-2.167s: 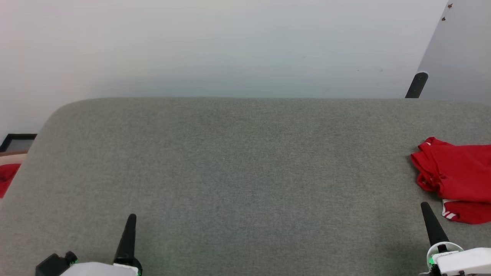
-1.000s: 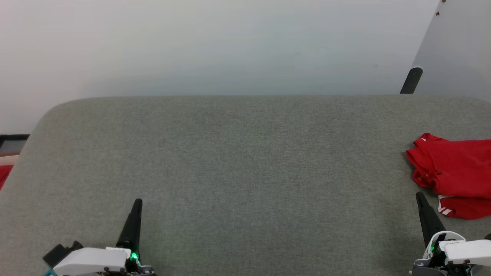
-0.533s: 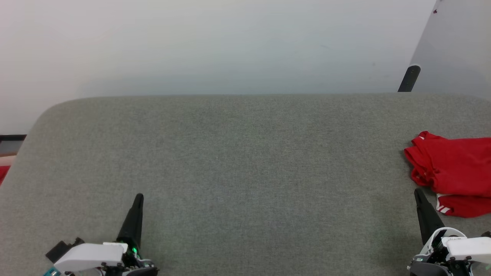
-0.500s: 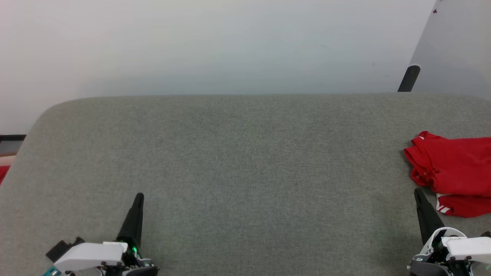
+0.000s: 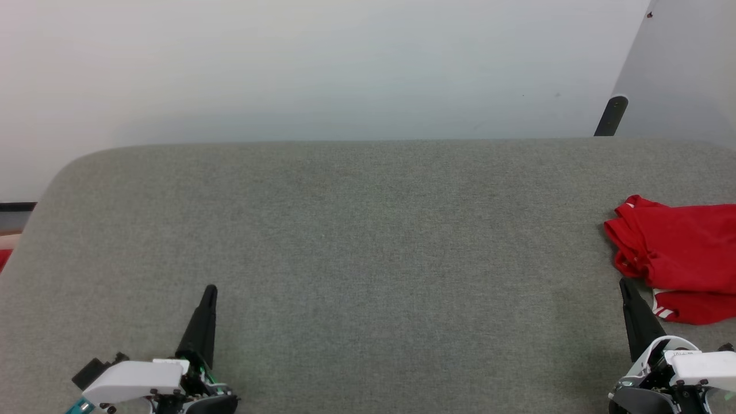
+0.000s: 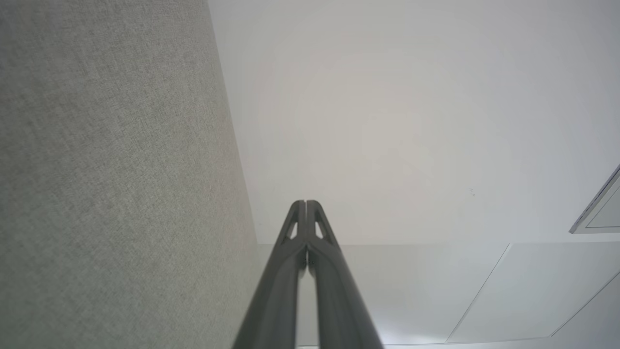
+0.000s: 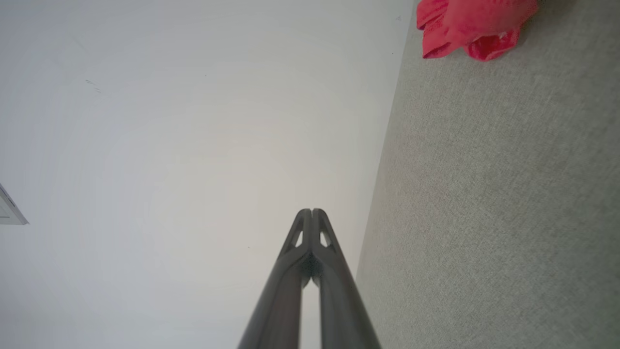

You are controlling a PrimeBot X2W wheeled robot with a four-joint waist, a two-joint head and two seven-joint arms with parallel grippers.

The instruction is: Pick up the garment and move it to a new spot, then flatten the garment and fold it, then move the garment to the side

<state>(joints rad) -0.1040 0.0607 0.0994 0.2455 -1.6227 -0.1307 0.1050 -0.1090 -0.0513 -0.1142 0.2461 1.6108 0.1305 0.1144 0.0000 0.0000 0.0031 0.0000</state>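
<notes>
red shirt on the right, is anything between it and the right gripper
Nothing visible stands between them. In the head view the right gripper, shut, sits just left of the red shirt, with only a narrow strip of the grey surface in the gap.

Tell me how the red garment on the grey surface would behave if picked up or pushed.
The garment lies in soft folds, so it will probably droop when lifted. It looks thin, likely light. Pushed, it may bunch on the textured surface.
</notes>
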